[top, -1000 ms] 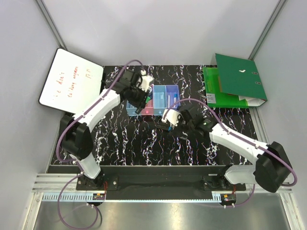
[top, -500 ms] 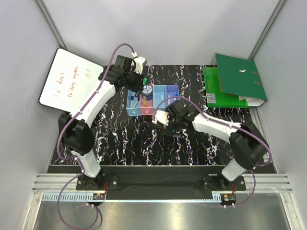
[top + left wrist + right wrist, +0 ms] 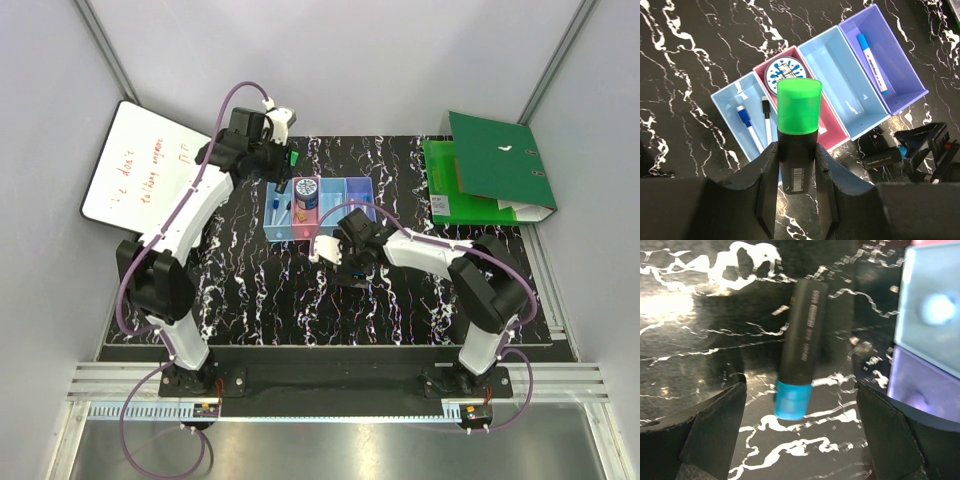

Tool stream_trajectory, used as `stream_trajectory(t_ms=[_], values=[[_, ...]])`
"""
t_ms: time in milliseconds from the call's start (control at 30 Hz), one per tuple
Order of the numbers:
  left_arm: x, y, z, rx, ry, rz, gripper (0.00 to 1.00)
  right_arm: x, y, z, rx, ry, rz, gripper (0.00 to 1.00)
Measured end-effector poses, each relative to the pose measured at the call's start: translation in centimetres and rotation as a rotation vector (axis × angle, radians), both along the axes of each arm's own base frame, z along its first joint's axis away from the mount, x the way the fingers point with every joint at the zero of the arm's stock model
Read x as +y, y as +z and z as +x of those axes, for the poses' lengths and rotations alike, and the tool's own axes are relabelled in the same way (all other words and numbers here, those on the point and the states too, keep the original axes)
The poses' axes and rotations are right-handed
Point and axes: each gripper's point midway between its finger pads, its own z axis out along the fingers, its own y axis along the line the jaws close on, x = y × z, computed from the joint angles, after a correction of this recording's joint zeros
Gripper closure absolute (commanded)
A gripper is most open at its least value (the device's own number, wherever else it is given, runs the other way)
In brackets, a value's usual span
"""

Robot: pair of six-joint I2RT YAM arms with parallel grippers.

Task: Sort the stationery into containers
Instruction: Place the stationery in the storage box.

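My left gripper (image 3: 288,161) is shut on a black marker with a green cap (image 3: 799,125) and holds it above the table, behind and left of the row of bins (image 3: 335,205). The light blue bin (image 3: 730,107) holds two white markers. The pink bin holds the round blue tub (image 3: 785,75). The blue bin (image 3: 845,85) shows nothing inside. The purple bin holds a white marker with a blue cap (image 3: 871,62). My right gripper (image 3: 800,392) is open, its fingers on either side of a black marker with a blue cap (image 3: 801,347) that lies on the table in front of the bins (image 3: 355,272).
A white whiteboard with red writing (image 3: 148,165) leans at the far left. A large green binder (image 3: 490,175) lies at the far right. The black marbled table (image 3: 260,290) shows around the bins.
My left gripper has moved from over the bins back and to the left, uncovering them. My right gripper has shifted a little left, over the black marker on the table.
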Motion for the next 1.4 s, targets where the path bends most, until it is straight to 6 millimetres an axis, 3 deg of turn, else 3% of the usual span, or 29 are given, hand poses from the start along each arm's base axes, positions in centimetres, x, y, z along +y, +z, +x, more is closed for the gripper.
stream_trajectory(t_ms=[333,467,700,1033,1167,1300,1400], values=[[0.9,2.3,-0.3,-0.065,-0.005,0.005,1.0,0.7,-0.8,0.5,0.101,0.033,0.027,0.14],[1.2,3.3,-0.5,-0.093,-0.009,0.009,1.0,0.5,-1.1,0.6,0.146,0.038,0.029,0.24],[1.5,3.6,-0.5,-0.107,-0.007,0.022,1.0,0.6,-1.5,0.2,0.221,0.055,0.012,0.62],[2.0,3.6,-0.3,-0.111,-0.001,0.028,1.0,0.8,-1.5,0.4,0.242,0.022,0.009,0.93],[2.2,3.5,-0.2,-0.111,0.007,0.031,1.0,0.7,-1.4,0.7,0.234,-0.003,0.005,1.0],[2.5,2.9,-0.1,-0.096,0.014,0.037,1.0,0.3,0.1,1.1,0.195,-0.042,0.008,1.0],[2.4,1.9,0.2,-0.07,0.02,0.035,1.0,0.3,3.3,1.8,0.124,-0.079,0.048,1.0]])
